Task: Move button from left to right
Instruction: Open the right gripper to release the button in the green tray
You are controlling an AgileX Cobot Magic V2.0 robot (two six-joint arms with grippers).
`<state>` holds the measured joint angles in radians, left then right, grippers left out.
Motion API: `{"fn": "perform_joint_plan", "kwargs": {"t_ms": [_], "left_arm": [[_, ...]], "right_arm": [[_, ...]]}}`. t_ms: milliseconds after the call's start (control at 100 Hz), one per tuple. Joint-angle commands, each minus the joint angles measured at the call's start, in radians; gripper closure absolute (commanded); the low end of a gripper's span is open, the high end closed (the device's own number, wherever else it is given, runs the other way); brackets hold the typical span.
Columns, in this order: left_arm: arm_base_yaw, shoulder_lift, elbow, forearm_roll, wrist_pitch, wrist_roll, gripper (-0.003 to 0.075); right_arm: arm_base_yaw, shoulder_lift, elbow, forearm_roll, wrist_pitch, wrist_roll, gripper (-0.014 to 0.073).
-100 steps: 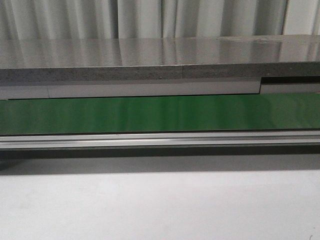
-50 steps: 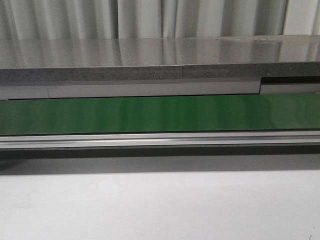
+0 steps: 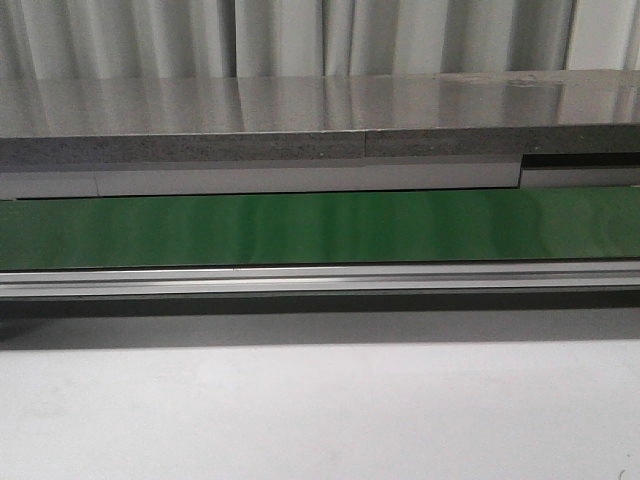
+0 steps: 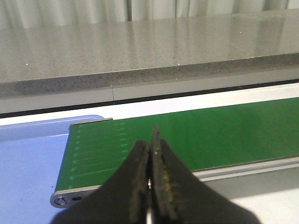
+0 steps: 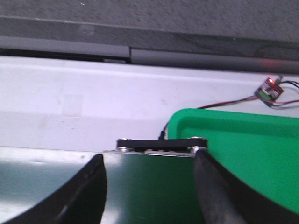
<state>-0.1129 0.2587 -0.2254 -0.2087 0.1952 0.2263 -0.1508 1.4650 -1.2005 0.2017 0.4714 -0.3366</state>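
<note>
Pressing its two black fingers flat together with nothing between them, the left gripper (image 4: 150, 154) hangs clenched over the near edge of the green conveyor belt (image 4: 210, 135), close to the belt's end roller, where a pale blue surface (image 4: 28, 158) begins. The right gripper (image 5: 149, 186) is moving, part open and empty, its fingers framing the metal end of the conveyor; just beyond it sits a green tray (image 5: 243, 149), and further off a small circuit board (image 5: 270, 89) with a red light and trailing wires. The front view shows only bare belt, its aluminium rail (image 3: 320, 280) and a grey stone-like ledge (image 3: 300, 110) behind. The button appears in no view, so its place cannot be told. By my judgement, nothing of the transfer is done yet: neither claw holds it, and finding, grasping and carrying all remain.
</note>
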Motion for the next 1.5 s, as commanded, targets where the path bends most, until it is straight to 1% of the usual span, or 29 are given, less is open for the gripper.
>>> {"fn": "perform_joint_plan", "kwargs": {"t_ms": [0,170,320,480,700,920,990,1030,1180,1300,1490], "left_arm": [[-0.007,0.013,-0.030,-0.011,-0.083,0.001,0.0741],[-0.007,0.013,-0.030,-0.011,-0.083,0.001,0.0741],[-0.007,0.013,-0.030,-0.011,-0.083,0.001,0.0741],[-0.007,0.013,-0.030,-0.011,-0.083,0.001,0.0741],[-0.007,0.013,-0.030,-0.011,-0.083,0.001,0.0741],[-0.007,0.013,-0.030,-0.011,-0.083,0.001,0.0741],[-0.007,0.013,-0.030,-0.011,-0.083,0.001,0.0741],[-0.007,0.013,-0.030,-0.011,-0.083,0.001,0.0741],[-0.007,0.013,-0.030,-0.011,-0.083,0.001,0.0741],[-0.007,0.013,-0.030,-0.011,-0.083,0.001,0.0741],[-0.007,0.013,-0.030,-0.011,-0.083,0.001,0.0741]], "right_arm": [[0.033,-0.096,0.009,0.028,-0.080,-0.003,0.0170],[0.097,-0.222,0.144,0.059,-0.155,-0.003,0.0170],[0.150,-0.367,0.310,0.093,-0.216,-0.003,0.0170],[0.176,-0.534,0.465,0.113,-0.253,-0.003,0.0170],[0.181,-0.804,0.650,0.139,-0.254,-0.003,0.0170],[0.181,-1.035,0.746,0.179,-0.205,-0.003,0.0176],[0.181,-1.079,0.760,0.179,-0.187,-0.003,0.0223],[0.181,-1.097,0.765,0.179,-0.182,-0.003,0.0271],[0.181,-1.112,0.766,0.179,-0.172,-0.003,0.0500],[0.181,-1.112,0.766,0.179,-0.172,-0.003,0.0657],[0.181,-1.112,0.766,0.179,-0.172,-0.003,0.0662]]}}
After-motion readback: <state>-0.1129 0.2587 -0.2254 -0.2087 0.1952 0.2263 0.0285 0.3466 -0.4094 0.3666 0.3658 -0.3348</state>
